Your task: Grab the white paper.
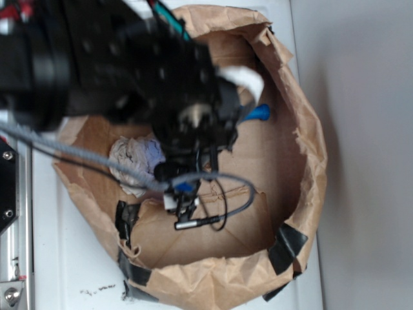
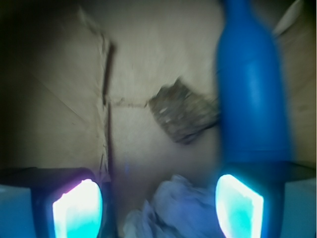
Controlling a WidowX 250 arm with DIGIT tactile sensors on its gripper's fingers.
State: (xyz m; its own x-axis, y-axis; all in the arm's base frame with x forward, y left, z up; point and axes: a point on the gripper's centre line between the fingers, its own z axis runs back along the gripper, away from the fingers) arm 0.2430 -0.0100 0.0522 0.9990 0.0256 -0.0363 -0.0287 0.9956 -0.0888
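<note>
The white paper lies crumpled on the floor of the kraft paper bag, low between the spread, empty fingers of the claw, left of the blue bottle. It looks light, soft and springy, so pinching its bulky middle seems safest.

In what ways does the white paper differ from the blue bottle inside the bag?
The white paper is a crumpled, creased wad; the blue bottle is smooth with a narrow neck. The paper is off-white, the bottle bright blue. In the wrist view the paper sits low between the fingers of the open hand, while the bottle reaches much farther up the picture. Both rest inside the brown paper bag.
</note>
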